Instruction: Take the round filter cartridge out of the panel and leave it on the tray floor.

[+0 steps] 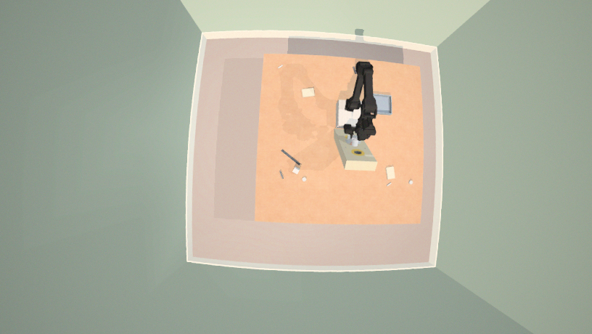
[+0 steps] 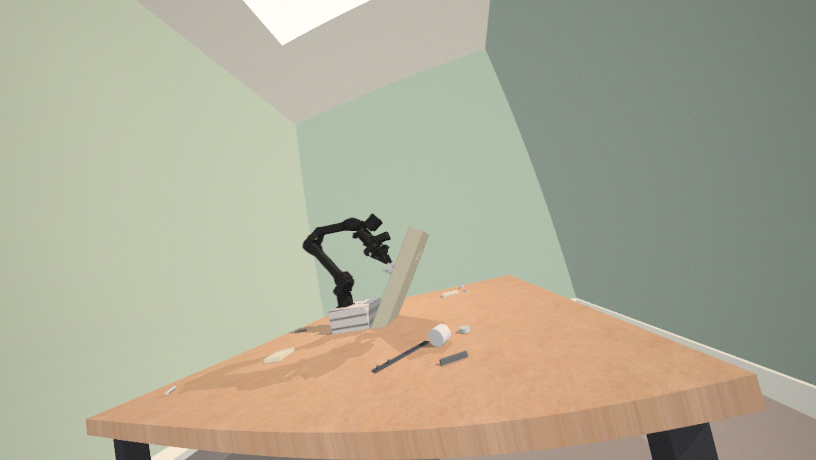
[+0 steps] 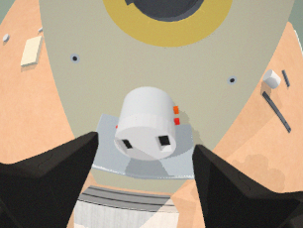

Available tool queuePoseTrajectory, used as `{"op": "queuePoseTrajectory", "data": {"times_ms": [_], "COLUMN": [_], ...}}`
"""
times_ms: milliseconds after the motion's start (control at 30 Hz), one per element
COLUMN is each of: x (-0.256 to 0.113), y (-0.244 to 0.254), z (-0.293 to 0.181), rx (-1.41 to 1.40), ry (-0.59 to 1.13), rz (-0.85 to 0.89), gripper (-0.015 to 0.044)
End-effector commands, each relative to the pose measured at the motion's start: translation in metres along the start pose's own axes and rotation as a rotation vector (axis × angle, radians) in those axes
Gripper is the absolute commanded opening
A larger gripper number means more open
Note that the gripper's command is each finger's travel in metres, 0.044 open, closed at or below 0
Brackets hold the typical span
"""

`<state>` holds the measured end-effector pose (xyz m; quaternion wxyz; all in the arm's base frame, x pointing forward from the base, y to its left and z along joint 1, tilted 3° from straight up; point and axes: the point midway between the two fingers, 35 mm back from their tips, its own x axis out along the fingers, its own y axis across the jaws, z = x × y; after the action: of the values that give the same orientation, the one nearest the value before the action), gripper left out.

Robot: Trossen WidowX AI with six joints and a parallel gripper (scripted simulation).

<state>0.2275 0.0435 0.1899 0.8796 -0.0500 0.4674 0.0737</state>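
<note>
The white round cartridge [image 3: 147, 111] [image 1: 354, 141] is out of its socket [image 3: 168, 11] [image 1: 358, 152]. It rests on the grey-blue ledge [image 3: 106, 160] low on the sloped service panel [image 3: 149, 69] [image 2: 402, 274], with its two dark slots toward the wrist camera and red and orange tabs at its sides. My gripper [image 3: 147, 145] [image 2: 390, 263] is open. In the wrist view its black fingertips stand left and right of the cartridge with gaps on both sides. Whether the fingertips are level with it in depth is hard to tell.
A blue-grey tray [image 1: 381, 104] lies beside the arm. A white ribbed box [image 2: 349, 320] [image 3: 124, 210] stands below the panel. A dark bar [image 1: 291, 157] [image 2: 400, 357], a white cylinder [image 2: 439, 335] and cream blocks [image 1: 307, 91] [image 1: 390, 173] lie on the table.
</note>
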Motion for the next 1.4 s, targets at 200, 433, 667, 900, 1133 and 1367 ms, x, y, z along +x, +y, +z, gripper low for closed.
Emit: {"op": "queuePoseTrajectory", "data": {"times_ms": [200,433,667,900,1133,1367], "x": [0.02,0.03,0.03,0.027,0.027,0.025], "y": [0.001,0.001,0.001,0.0,0.0,0.0], "z": [-0.004,-0.005,-0.005,-0.002,-0.002,0.003], "rx": [0.002,0.002,0.002,0.004,0.004,0.004], "ry": [0.011,0.011,0.011,0.004,0.004,0.004], "rz": [0.003,0.003,0.003,0.0,0.0,0.0], "gripper": [0.0305,0.0305,0.0305,0.0239,0.0192,0.0028]}}
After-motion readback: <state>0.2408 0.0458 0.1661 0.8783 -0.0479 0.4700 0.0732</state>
